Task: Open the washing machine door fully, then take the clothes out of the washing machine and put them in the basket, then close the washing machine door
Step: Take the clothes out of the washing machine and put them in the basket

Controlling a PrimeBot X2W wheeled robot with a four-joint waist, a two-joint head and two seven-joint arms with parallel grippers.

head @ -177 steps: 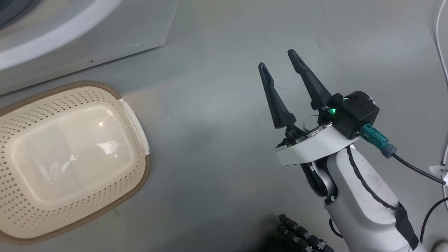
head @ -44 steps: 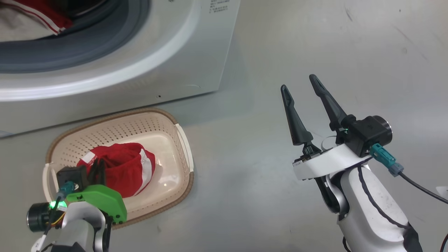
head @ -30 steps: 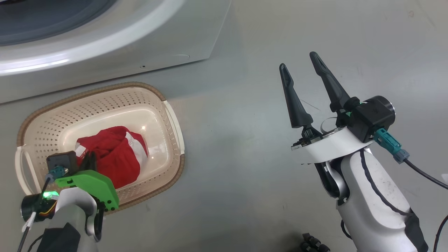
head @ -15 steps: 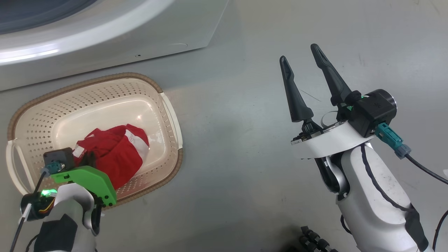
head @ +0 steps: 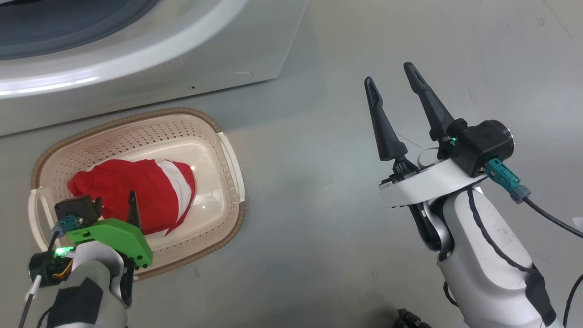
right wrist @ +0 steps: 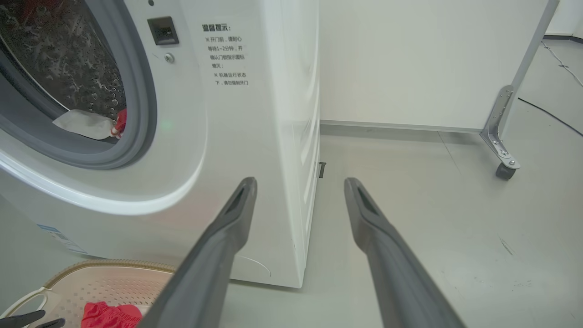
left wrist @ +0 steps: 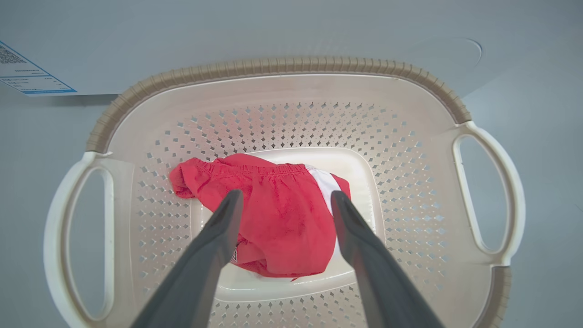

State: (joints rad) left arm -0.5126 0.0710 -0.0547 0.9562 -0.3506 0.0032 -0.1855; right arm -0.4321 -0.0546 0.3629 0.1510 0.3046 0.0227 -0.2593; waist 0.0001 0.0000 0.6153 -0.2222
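Although the clothes point(head: 136, 196) lie loose in the basket point(head: 230, 155), just in front of the washing machine point(head: 182, 50), the job looks partly done: a pale cloth point(right wrist: 84, 124) with a scrap of red beside it sits in the drum. The left pincer point(left wrist: 285, 196) hangs wide above the red garment, gripping nothing, and the right pincer point(head: 388, 73) stands wide and empty over the floor. Emptying the drum and closing the washing machine door appear left to do.
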